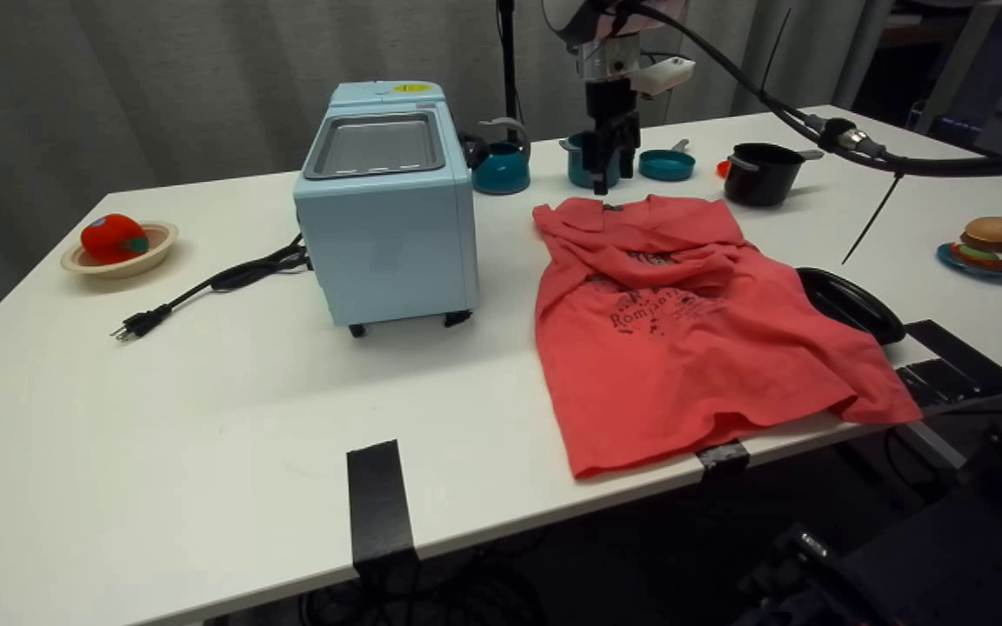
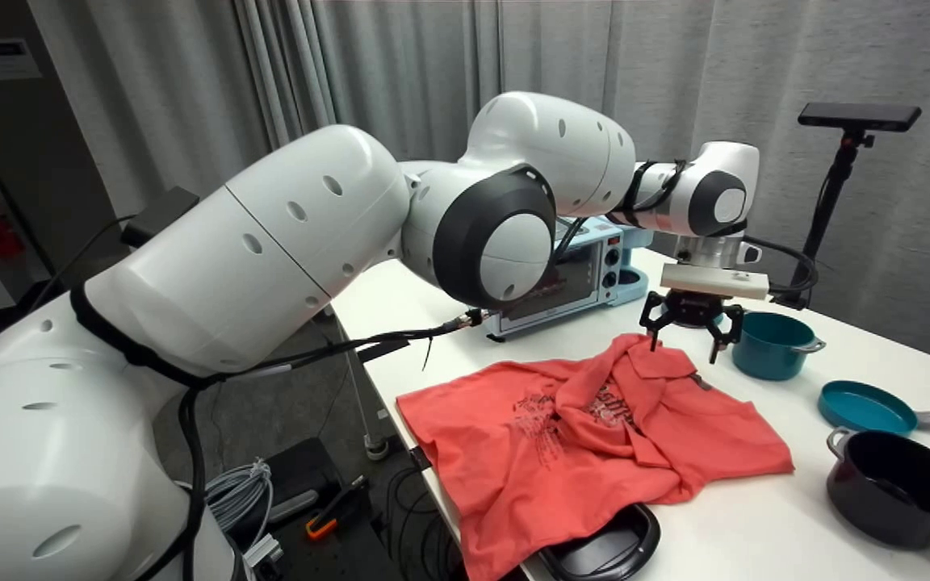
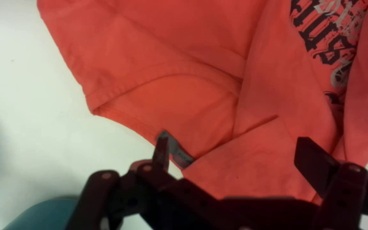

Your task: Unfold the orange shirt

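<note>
The orange shirt (image 1: pixel 675 374) lies on the white table, its lower part spread out flat toward the near edge. Bunched folds (image 2: pixel 586 395) cross the dark chest print, and near the collar a flap (image 3: pixel 251 163) of cloth is turned over. A grey neck label (image 3: pixel 180 155) shows at the collar. My gripper (image 2: pixel 684 353) hangs above the collar end, pointing down. In the wrist view its fingers (image 3: pixel 313 166) stand wide apart, with the folded flap seen below them and nothing held. What lies beneath the folds is hidden.
Beside the shirt stands a light-blue oven (image 1: pixel 388 252). A teal pot (image 2: pixel 772 347) is close to the gripper, with a teal pan (image 2: pixel 865 407) and a black pot (image 2: pixel 893 484) nearby. A black dish (image 1: pixel 849 304) touches the shirt's side. The hem reaches the table edge.
</note>
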Controlling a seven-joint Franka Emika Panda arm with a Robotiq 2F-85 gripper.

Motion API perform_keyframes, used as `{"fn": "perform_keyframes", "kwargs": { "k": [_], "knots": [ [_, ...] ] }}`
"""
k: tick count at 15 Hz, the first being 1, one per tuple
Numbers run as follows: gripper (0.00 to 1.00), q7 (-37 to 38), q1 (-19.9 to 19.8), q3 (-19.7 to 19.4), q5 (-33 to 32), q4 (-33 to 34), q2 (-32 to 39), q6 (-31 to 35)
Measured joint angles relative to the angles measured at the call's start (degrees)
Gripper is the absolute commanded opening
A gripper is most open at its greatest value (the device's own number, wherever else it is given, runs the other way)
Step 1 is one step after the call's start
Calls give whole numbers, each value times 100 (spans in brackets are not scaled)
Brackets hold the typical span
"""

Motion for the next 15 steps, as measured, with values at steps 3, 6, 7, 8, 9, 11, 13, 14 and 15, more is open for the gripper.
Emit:
{"fn": "perform_keyframes", "kwargs": {
  "k": [3,6,7,8,9,11,13,14,15],
  "knots": [
    [100,-57,-15,10,0,69,41,-22],
    [100,-59,-15,22,0,94,51,-29],
    [100,-59,-15,23,0,97,53,-30],
    [100,-59,-15,23,0,98,55,-30],
    [100,-59,-15,23,0,98,56,-30],
    [100,-52,-14,23,0,94,56,-29],
    [100,-48,0,23,0,75,54,-29],
    [100,-44,15,22,0,52,42,-29],
    [100,-40,30,23,0,4,7,-29]
  ]
}}
